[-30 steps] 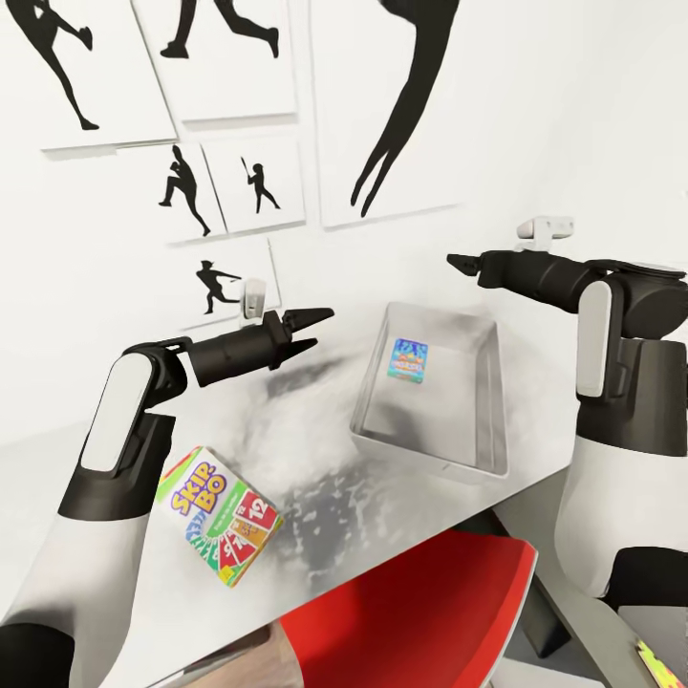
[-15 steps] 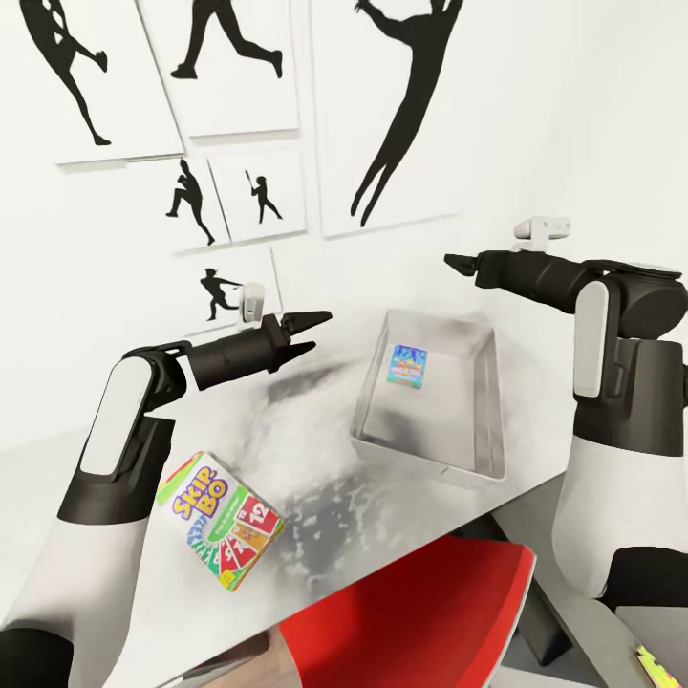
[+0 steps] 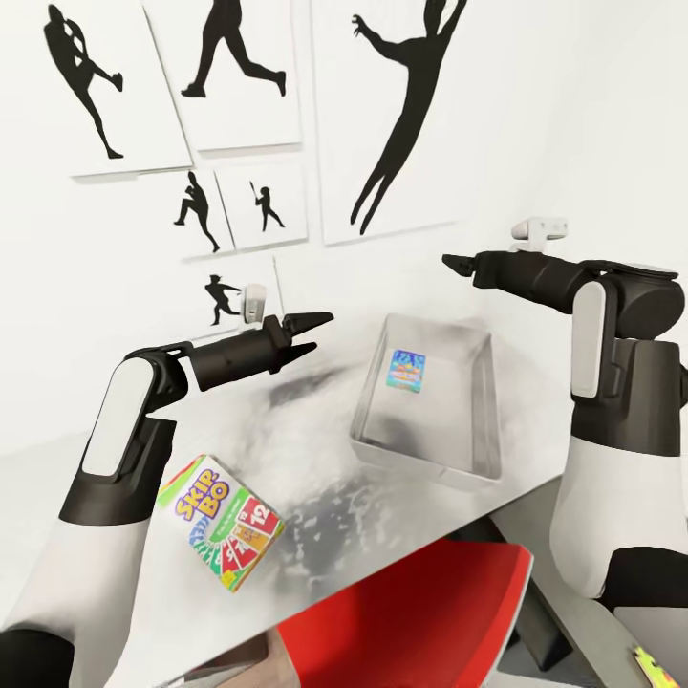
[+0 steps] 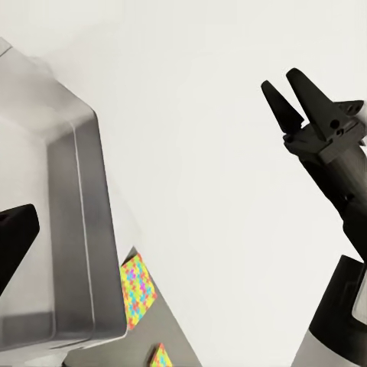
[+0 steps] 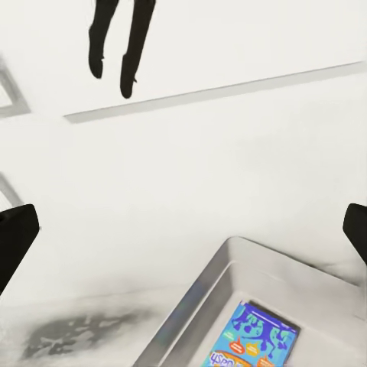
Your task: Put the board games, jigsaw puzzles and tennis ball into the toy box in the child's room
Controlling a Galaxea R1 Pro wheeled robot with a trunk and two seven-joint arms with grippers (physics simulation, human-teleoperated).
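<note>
Both jaws are held apart and empty; the SKIP-BO box [image 3: 222,523], below the left gripper [image 3: 311,333], appears light, stiff, best taken across its thin edges.

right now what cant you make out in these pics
- Small blue board game in the toy box: print too small to read in the head view, cut off by the edge in the right wrist view.
- Jigsaw puzzle: partly hidden behind the toy box wall in the left wrist view.
- SKIP-BO box: tilted; its underside is hidden.
</note>
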